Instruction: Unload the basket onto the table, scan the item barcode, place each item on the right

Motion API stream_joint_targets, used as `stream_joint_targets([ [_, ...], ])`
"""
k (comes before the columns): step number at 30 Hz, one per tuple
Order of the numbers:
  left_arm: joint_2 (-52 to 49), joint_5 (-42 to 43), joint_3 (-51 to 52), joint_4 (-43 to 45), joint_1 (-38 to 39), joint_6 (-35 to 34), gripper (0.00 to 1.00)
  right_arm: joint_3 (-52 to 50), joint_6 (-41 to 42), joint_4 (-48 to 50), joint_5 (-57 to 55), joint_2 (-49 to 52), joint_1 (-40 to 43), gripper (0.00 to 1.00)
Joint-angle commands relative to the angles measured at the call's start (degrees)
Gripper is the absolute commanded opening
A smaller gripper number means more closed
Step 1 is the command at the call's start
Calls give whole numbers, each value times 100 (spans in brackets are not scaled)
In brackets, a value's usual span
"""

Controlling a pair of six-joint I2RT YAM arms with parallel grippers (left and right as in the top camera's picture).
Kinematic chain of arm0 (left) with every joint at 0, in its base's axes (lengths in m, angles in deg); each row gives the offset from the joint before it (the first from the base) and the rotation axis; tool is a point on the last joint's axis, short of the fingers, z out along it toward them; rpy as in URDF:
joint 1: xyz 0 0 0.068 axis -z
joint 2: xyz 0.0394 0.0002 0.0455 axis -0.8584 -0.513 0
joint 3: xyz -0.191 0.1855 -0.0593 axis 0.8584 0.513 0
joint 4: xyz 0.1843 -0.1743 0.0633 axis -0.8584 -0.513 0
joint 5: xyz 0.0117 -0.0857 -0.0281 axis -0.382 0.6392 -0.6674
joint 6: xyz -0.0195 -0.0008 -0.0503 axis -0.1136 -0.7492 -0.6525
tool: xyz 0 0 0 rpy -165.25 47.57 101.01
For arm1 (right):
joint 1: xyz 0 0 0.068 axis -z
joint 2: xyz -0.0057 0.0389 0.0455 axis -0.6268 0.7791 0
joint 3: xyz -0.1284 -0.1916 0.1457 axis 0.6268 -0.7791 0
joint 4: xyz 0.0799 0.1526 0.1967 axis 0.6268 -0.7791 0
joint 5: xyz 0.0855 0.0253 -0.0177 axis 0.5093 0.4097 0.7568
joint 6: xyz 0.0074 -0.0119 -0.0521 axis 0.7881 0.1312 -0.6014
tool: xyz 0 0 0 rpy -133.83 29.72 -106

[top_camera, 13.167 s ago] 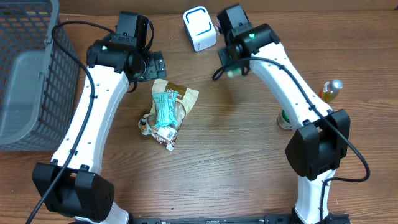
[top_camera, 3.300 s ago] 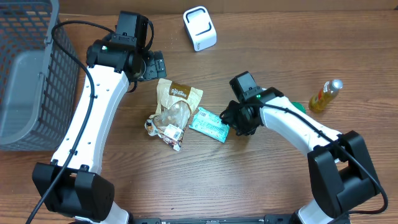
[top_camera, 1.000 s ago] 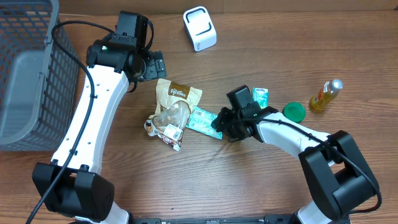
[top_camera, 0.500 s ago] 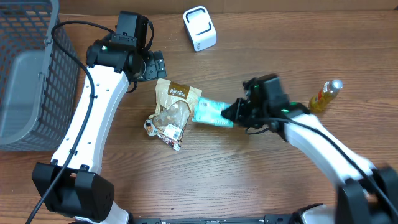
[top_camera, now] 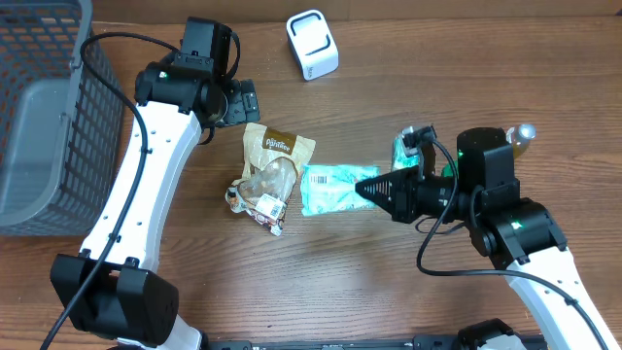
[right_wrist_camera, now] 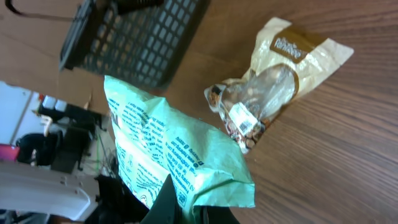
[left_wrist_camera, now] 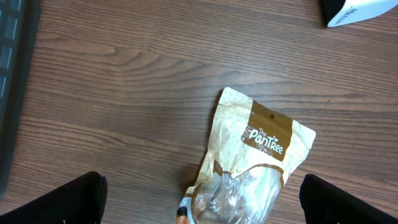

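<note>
Right gripper (top_camera: 363,188): clenched on the right-hand short edge of the teal packet (top_camera: 328,189), aimed toward the middle of the table (top_camera: 321,282). Packet position: roughly level, printed side up, just right of the brown snack pouch (top_camera: 275,160) and well short of the white scanner (top_camera: 312,44) at the far edge. From the right wrist view: packet face with small print filling the foreground, pinched at its lower corner, pouch and grey basket (top_camera: 39,117) behind. Left gripper (top_camera: 240,101): released, fingers (left_wrist_camera: 78,199) spread wide, hovering just beyond the pouch top, holding nothing. Yellow bottle (top_camera: 513,146) beside the right arm, apart from the packet.
</note>
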State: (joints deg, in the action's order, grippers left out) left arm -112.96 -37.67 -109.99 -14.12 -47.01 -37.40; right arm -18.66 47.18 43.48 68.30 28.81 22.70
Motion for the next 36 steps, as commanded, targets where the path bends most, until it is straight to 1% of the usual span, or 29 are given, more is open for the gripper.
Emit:
stream_joint_targets([
  [1,68,-52,-96,2,28,85,100,116,-437,-192,138,-61,35,4],
  [10,68,-52,-96,2,28,85,100,116,-577,-743,26,-61,35,4],
  [19,68,-52,-96,2,28,85,100,166,-568,-791,24,-57,35,3],
  [22,68,-52,-96,2,28,85,100,190,-420,-804,-190,-42,35,3],
  [27,68,-52,-96,2,28,85,100,420,-450,-1073,-321,245,35,3],
  [29,68,-52,-96,0,28,85,100,758,-470,-1349,-358,516,33,3],
  [31,68,-52,-96,2,28,85,100,1281,-470,-1784,-671,809,33,3],
  [32,68,-55,-96,2,28,85,100,1917,-468,-2319,-1180,1099,33,3],
  [33,68,-52,-96,0,28,85,100,2275,-472,-2597,-1519,1255,31,3],
  [36,68,-52,-96,2,28,85,100,3338,-748,-3147,-2704,1720,-72,3],
])
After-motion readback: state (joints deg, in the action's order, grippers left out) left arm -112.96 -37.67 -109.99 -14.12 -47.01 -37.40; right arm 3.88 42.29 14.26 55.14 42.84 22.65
